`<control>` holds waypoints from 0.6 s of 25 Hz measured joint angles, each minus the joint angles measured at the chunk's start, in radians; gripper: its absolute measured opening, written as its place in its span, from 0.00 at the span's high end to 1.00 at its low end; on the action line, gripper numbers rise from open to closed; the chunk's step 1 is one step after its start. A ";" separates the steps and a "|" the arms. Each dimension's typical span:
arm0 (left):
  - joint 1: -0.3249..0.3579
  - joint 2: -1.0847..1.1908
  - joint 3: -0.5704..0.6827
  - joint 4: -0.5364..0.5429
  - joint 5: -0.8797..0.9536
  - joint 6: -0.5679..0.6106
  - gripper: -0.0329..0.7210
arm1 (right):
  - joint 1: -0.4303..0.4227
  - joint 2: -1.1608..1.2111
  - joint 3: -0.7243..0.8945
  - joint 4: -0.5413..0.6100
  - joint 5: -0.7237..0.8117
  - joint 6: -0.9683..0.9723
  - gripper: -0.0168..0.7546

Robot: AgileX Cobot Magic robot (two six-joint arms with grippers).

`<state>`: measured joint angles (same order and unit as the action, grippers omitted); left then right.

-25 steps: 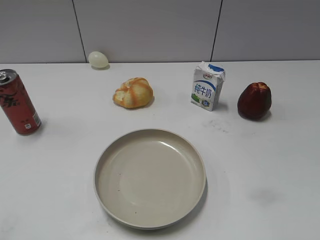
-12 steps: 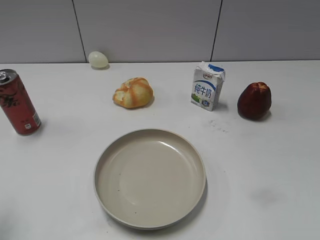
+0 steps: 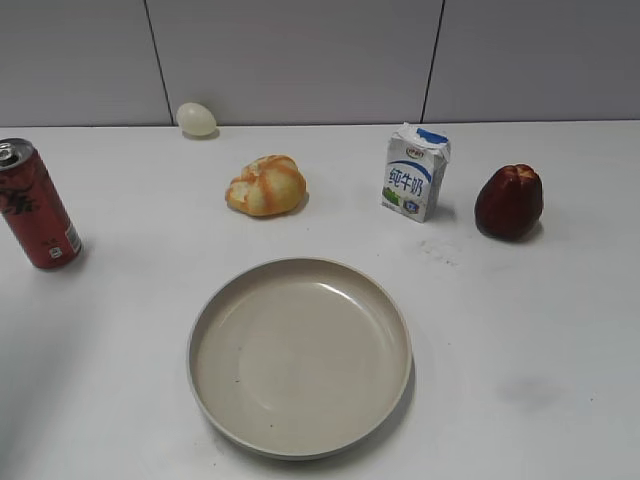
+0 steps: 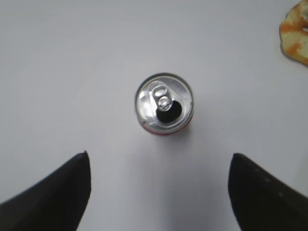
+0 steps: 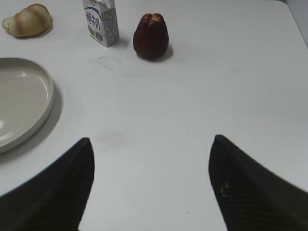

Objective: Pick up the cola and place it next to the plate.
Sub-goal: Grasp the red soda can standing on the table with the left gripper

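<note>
The cola (image 3: 36, 206), a tall red can with black characters, stands upright at the table's far left. The left wrist view looks straight down on its silver pull-tab top (image 4: 164, 102). My left gripper (image 4: 159, 161) is open and empty, high above the can, with the can ahead of its fingertips. The plate (image 3: 300, 355), a large beige dish, lies at the front middle; its rim shows in the right wrist view (image 5: 45, 103). My right gripper (image 5: 150, 144) is open and empty over bare table right of the plate. Neither gripper shows in the exterior view.
A bread roll (image 3: 266, 185), a white-and-blue milk carton (image 3: 415, 173) and a dark red fruit (image 3: 509, 201) stand in a row behind the plate. A pale egg (image 3: 197, 119) lies by the back wall. The roll's edge shows at the left wrist view's top right (image 4: 296, 33).
Nothing on the table has moved in the exterior view. A faint shadow has spread over the table at the lower left.
</note>
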<state>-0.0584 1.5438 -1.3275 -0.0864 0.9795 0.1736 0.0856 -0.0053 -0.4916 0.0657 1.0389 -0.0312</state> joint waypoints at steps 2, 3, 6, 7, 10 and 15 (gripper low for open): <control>-0.007 0.070 -0.035 0.007 0.008 0.000 0.04 | 0.000 0.000 0.000 0.000 0.000 0.000 0.21; -0.009 0.094 -0.046 0.011 0.010 0.000 0.04 | 0.000 0.000 0.000 0.000 0.000 0.000 0.21; -0.008 0.153 -0.053 0.026 0.004 0.000 0.04 | 0.000 0.000 0.000 0.000 0.000 0.000 0.21; -0.008 0.163 -0.053 0.031 -0.003 0.000 0.04 | 0.000 0.000 0.000 0.000 0.000 0.000 0.21; -0.008 0.188 -0.054 0.053 -0.041 0.000 0.04 | 0.000 0.000 0.000 0.000 0.000 0.000 0.21; -0.008 0.217 -0.058 0.059 -0.078 0.000 0.04 | 0.000 0.000 0.000 0.000 0.000 0.000 0.21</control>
<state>-0.0668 1.7604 -1.3858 -0.0274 0.9014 0.1736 0.0856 -0.0053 -0.4916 0.0657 1.0389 -0.0312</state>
